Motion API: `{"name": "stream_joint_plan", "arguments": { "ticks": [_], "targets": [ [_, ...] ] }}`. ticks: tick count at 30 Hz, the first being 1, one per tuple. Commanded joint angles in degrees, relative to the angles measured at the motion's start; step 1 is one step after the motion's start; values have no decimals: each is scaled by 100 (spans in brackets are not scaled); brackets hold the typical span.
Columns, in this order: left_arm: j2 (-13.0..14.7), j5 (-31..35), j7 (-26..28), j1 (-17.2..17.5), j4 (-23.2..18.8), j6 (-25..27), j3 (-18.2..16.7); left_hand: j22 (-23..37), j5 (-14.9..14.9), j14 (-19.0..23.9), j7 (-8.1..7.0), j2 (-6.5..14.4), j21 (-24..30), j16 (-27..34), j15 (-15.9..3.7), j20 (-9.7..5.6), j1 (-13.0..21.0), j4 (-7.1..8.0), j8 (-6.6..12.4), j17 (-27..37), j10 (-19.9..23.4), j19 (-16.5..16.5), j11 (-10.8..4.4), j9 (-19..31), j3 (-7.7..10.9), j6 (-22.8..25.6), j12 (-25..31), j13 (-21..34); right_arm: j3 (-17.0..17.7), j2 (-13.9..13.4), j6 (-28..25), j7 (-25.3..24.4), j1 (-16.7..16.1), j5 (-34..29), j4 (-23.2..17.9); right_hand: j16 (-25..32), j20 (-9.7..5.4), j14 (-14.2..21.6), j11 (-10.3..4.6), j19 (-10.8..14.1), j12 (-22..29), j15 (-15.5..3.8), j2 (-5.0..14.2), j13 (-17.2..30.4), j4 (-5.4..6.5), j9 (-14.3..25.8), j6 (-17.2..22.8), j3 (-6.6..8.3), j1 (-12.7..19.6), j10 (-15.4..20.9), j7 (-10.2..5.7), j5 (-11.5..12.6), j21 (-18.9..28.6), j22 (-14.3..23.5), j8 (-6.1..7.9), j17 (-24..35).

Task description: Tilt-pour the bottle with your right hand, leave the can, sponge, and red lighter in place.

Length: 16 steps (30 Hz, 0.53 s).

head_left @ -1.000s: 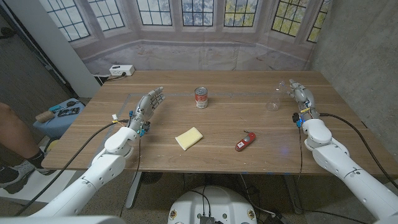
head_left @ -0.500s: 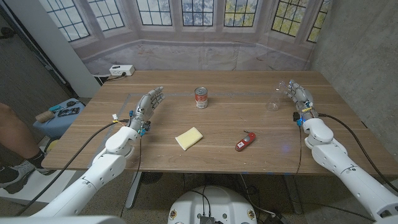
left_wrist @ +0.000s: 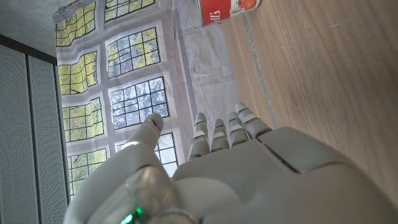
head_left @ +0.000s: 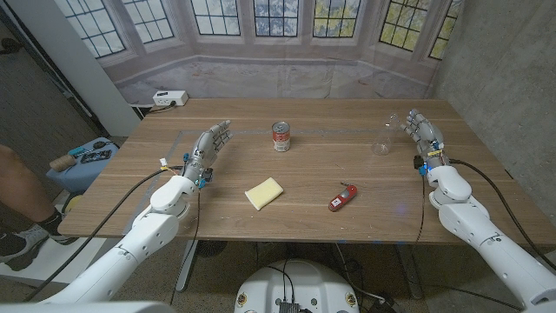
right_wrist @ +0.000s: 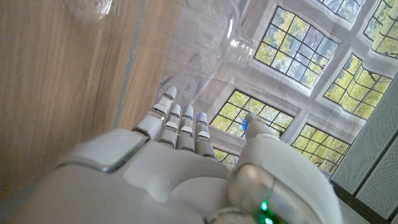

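Observation:
A clear plastic bottle [head_left: 382, 136] stands upright at the table's far right; in the right wrist view the bottle [right_wrist: 205, 31] shows just beyond the fingertips. My right hand [head_left: 424, 136] is to the right of it, fingers spread and pointing away from me, a small gap between them, holding nothing. The red-labelled can [head_left: 281, 136] stands at the far middle, and the can [left_wrist: 227, 11] also shows ahead of my left hand [head_left: 208, 146], which is open with straight fingers at the left. A yellow sponge [head_left: 264, 192] and a red lighter [head_left: 342, 197] lie nearer the front.
The wooden table [head_left: 330, 169] has bare wood between the sponge, the lighter and the bottle. A white power strip [head_left: 169, 98] sits behind the far left corner. A person's leg [head_left: 19, 187] and a blue stool [head_left: 85, 163] are at the left; a concrete wall [head_left: 508, 78] flanks the right.
My right hand has barely moved, still about as close to the bottle. The left forearm has shifted a touch; the objects have not moved.

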Motion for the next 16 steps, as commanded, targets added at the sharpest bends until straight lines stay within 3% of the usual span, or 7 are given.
{"name": "stream_joint_plan", "arguments": {
  "ticks": [1,16],
  "targets": [
    [-49,-44,-73,2,58,-47,33,29,45,30,-27,9,-1,-3,57,30,69,34,-6,10,16,42,37,34,12,51,4,25,209,-256,-155,-416,-519,-178,-858,55,-13,53,-1,53,-14,17,-21,0,-31,7,58,-9,-38,39,13,23,44,3,-9,4],
    [-43,-74,-154,-16,89,-28,62,29,45,25,-23,8,-1,-6,61,28,73,36,-14,8,18,42,41,36,17,53,3,25,439,-270,-237,-646,-1030,-237,-1307,54,2,81,5,62,-52,25,-27,-34,-79,0,62,-25,-51,48,17,28,39,3,-26,-29]
  ]
}}
